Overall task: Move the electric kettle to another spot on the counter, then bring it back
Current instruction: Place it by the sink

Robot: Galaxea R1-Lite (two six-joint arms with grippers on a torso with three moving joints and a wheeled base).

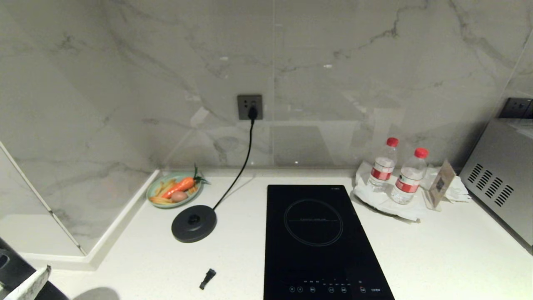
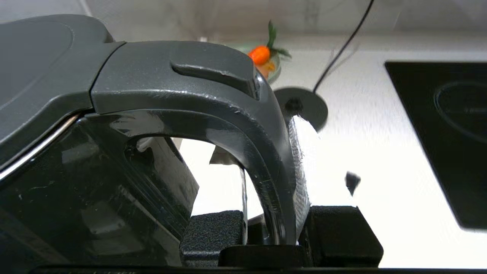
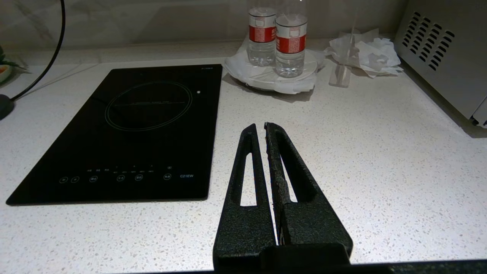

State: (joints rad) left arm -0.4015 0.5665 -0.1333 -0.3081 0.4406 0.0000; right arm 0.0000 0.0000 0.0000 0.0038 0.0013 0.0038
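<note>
Left gripper (image 2: 272, 228) is clamped on the kettle (image 2: 95, 133) handle, carrying it off its round base (image 1: 194, 223), and next needs a free spot on the counter (image 1: 437, 258).

Glossy black, matt grey, speckled stone

The electric kettle (image 2: 95, 198) has a glossy black body, a thin metal band and a smooth matt grey plastic handle; the right tool (image 3: 264, 127) is rough, grainy black; the surface (image 3: 380, 160) is finely speckled white stone, the hob (image 1: 320, 233) glossy black glass.
</note>
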